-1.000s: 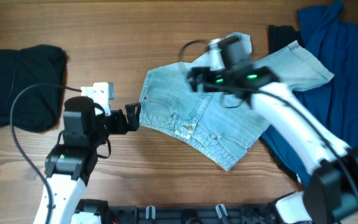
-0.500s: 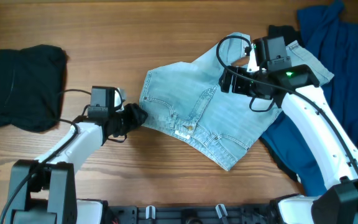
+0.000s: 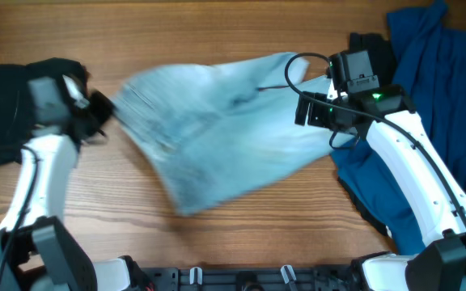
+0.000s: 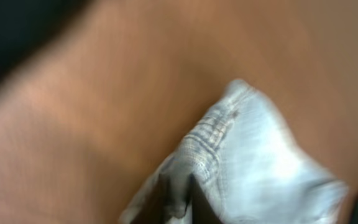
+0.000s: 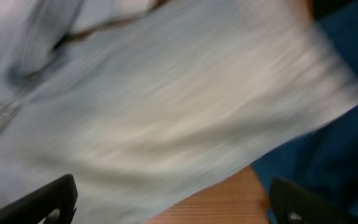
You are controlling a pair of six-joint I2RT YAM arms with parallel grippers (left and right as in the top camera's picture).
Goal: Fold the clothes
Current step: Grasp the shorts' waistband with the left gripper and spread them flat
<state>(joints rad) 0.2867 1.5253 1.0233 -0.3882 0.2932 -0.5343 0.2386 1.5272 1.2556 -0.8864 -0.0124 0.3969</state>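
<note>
The shorts (image 3: 217,121) lie across the middle of the table (image 3: 217,32), with the left gripper (image 3: 103,113) at their left end and the right gripper (image 3: 304,111) over their right end. 1 garment (image 3: 6,105) lies behind the left gripper at the table's left edge. A heap of garments (image 3: 435,89) lies just beside the shorts on the right.

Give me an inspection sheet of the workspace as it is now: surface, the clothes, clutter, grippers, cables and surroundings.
Surface: wooden table, grain visible.
Job's things: denim shorts, motion-blurred, stretched across the middle; black garment bunched at the left; navy garment heaped at the right.
Clutter: nothing seen.
Grippers: left gripper appears shut on the shorts' bunched edge; right gripper open, fingers wide apart over the denim.
Cables: black cable loops off the right arm, above the shorts.
Surroundings: dark rail along the near edge.
</note>
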